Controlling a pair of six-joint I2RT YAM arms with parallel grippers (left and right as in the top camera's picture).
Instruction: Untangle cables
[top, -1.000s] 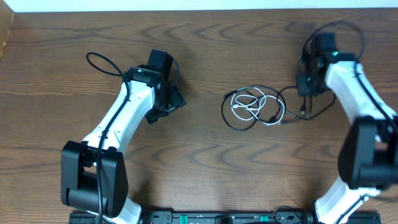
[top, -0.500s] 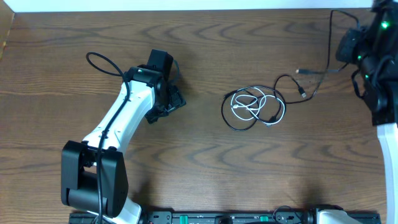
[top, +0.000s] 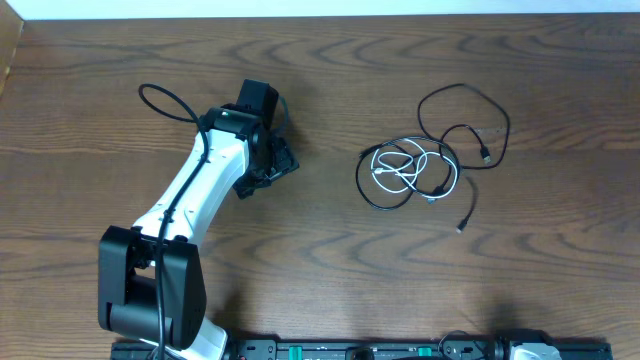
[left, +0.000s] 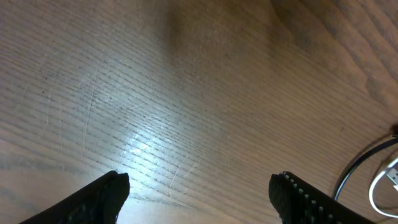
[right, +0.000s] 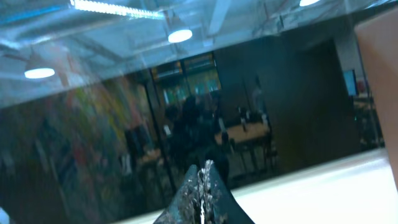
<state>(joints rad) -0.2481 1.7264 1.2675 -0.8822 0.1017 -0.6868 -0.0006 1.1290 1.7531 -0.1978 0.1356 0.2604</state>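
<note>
Since half a second ago the right arm has left the top view, and the black cable (top: 465, 87) it held now lies loose on the bench (top: 300, 280). We see the right gripper (right: 203, 180) only in its own camera, aimed at the room, jaws pressed together on nothing. Our left gripper (top: 272, 165) sits well apart, left of the cables (top: 408, 172), jaws spread wide over bare wood.

What can go wrong? That loose cable is not free yet. Part of it runs back into the pile, where the white cable (top: 398, 170) and the other black cable (top: 364, 185) loop over each other. If we tug fast, we think the knot gets tighter or the whole pile slides. The cords are thin and lie flat, so jaws may slip off or bump the bench.

The pile lies right of the middle and is a bit longer from left to right. The loose cable curls to the far right of it. Its tail runs from far to near, and the plug (top: 462, 228) at its end points near, a little left.
</note>
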